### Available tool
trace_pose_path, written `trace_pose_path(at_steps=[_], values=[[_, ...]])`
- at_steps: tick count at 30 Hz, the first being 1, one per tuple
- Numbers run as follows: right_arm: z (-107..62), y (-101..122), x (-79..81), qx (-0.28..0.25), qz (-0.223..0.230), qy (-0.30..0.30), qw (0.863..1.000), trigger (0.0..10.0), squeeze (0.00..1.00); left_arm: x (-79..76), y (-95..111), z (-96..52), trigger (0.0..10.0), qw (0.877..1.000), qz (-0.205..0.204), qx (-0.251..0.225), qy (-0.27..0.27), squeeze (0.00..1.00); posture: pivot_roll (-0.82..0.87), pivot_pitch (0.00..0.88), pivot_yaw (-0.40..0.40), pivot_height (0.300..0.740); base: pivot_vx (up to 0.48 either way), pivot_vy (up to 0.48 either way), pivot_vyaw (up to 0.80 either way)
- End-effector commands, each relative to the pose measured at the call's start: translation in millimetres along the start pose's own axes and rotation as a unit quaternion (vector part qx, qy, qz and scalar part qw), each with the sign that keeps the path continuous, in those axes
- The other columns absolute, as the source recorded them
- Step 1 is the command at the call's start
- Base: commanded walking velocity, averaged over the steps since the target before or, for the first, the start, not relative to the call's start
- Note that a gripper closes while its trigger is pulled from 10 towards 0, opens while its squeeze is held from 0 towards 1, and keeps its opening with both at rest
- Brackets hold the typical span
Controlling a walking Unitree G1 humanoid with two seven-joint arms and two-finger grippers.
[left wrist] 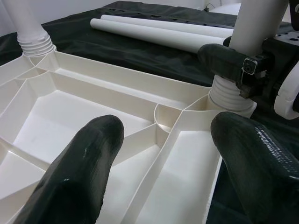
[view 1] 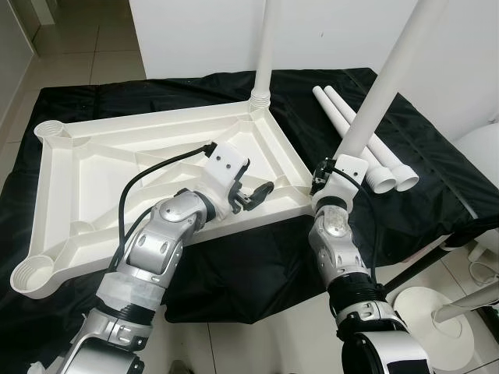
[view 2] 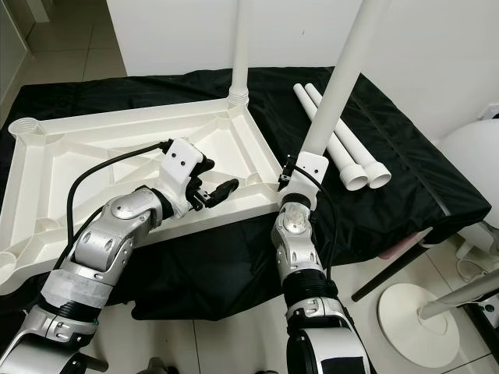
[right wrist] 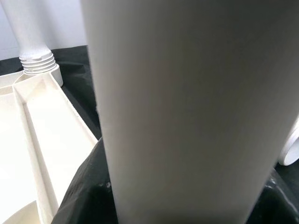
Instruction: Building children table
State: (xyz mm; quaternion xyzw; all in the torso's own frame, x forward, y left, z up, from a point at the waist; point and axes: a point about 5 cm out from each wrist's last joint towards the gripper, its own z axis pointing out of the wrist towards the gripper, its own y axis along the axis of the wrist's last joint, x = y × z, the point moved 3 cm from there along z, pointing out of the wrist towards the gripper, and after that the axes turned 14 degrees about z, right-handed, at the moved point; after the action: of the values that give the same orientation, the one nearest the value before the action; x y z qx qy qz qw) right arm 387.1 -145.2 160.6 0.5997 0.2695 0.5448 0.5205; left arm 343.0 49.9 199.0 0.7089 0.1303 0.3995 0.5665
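- The upturned tabletop [view 1: 117,156] is laid on a black cloth [view 1: 257,273], with one leg [view 1: 267,47] upright in its far corner.
- The right gripper [view 1: 326,173] is closed round a second leg [view 1: 390,70] at the near right corner socket, forearm raised.
- The left gripper [view 1: 257,192], fingers [left wrist: 84,168] parted, is held over the tabletop's near edge.
- Two spare legs [view 1: 362,144] lie beside it.

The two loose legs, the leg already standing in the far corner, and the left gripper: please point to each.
Loose legs [view 1: 366,148]: left eye view, shaft.
Standing leg [view 1: 267,47]: left eye view, shaft.
Left gripper [view 1: 261,192]: left eye view, between fingertips.
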Motion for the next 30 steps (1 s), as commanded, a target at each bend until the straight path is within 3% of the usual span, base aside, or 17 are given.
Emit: trace_pose_path(at_steps=[1,13,14,20,25,26,30], values=[[1.4,11.0,-0.9,-0.029,0.002,-0.007,1.0,10.0,0.0,-1.0,0.6,2.3,10.0,1.0,0.006,-0.001,-0.002,0.0,0.02,0.042,-0.029,0.74,0.0,0.0,0.0],[0.6,-5.4,-11.9,0.002,-0.012,-0.022,1.0,10.0,0.0,-1.0,1.2,2.0,10.0,1.0,0.006,-0.002,-0.002,0.0,0.03,0.042,-0.029,0.74,0.0,0.0,0.0],[0.2,-5.4,-10.3,0.003,-0.005,-0.009,1.0,10.0,1.0,-0.9,1.3,1.9,10.0,1.0,0.006,-0.002,-0.001,0.0,0.02,0.048,-0.03,0.74,0.0,0.0,0.0],[-1.4,3.8,-3.8,-0.02,0.014,0.043,0.999,10.0,1.0,-1.5,1.4,1.4,10.0,1.0,0.004,-0.001,0.0,0.0,0.02,0.061,-0.033,0.74,0.0,0.0,0.0],[0.0,8.8,-3.5,-0.031,0.001,0.063,0.998,10.0,1.0,-3.4,1.0,1.7,10.0,1.0,0.003,-0.001,-0.001,0.0,0.02,0.065,-0.034,0.74,0.0,0.0,0.0],[1.1,10.4,-3.3,-0.03,-0.003,0.077,0.997,10.0,0.0,-4.6,1.2,1.7,10.0,1.0,0.002,-0.001,-0.003,0.0,0.02,0.07,-0.033,0.74,0.0,0.0,0.0],[3.0,12.0,-3.7,-0.026,-0.005,0.098,0.995,10.0,0.0,-5.9,1.5,1.8,10.0,1.0,0.002,-0.001,-0.004,0.0,0.02,0.075,-0.031,0.74,0.0,0.0,0.0]])
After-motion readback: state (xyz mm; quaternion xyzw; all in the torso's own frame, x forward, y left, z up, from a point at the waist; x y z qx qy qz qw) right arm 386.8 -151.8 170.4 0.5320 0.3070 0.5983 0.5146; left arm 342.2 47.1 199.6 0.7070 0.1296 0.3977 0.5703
